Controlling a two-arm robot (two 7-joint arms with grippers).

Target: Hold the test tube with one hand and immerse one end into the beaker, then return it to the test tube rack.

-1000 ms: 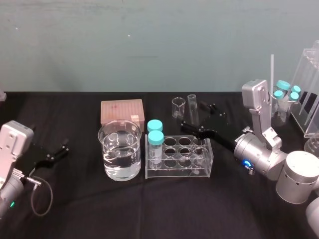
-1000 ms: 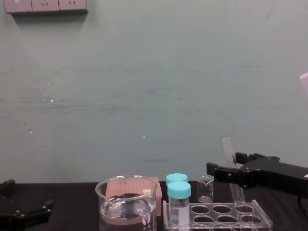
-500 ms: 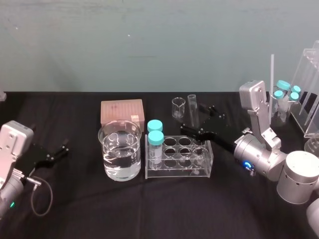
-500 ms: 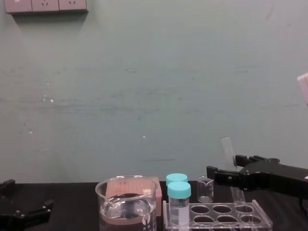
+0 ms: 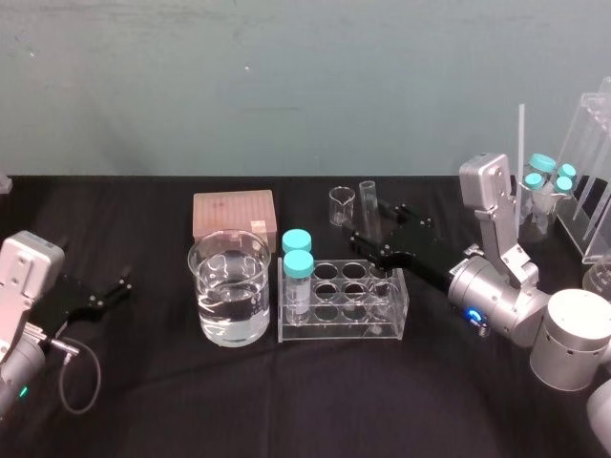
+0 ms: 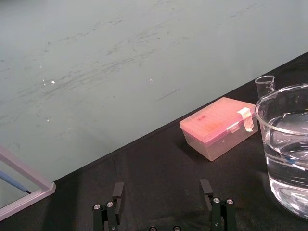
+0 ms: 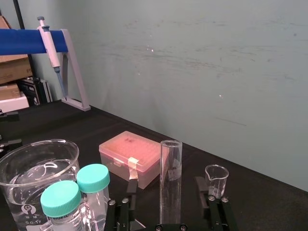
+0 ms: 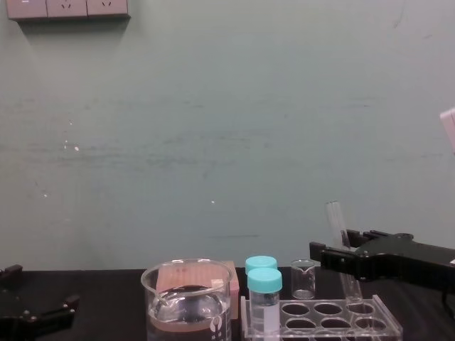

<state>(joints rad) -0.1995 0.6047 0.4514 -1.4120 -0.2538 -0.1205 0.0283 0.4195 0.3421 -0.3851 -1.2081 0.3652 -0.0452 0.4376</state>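
Our right gripper [image 5: 374,221] reaches in low over the table, jaws apart. Our left gripper [image 6: 161,188] sits parked well away, its jaws apart too. The beaker [image 5: 229,291] stands well to the left of the right jaws, and the test tube rack [image 5: 344,305] sits just beneath them. Between those jaws, touching neither finger, the test tube [image 7: 170,183] stands nearly upright, open end up and lower end in a rear rack hole.

Your R gripper [image 5: 374,222] reaches fwd and toward your left from the right side, low over the surface and approx. level, jaws parted. Its silver wrist [image 5: 496,307] sits behind it, blue ring lit. Your L gripper [image 5: 113,290] is parked at far left, low by the surface, jaws apart, pointing fwd and inward.
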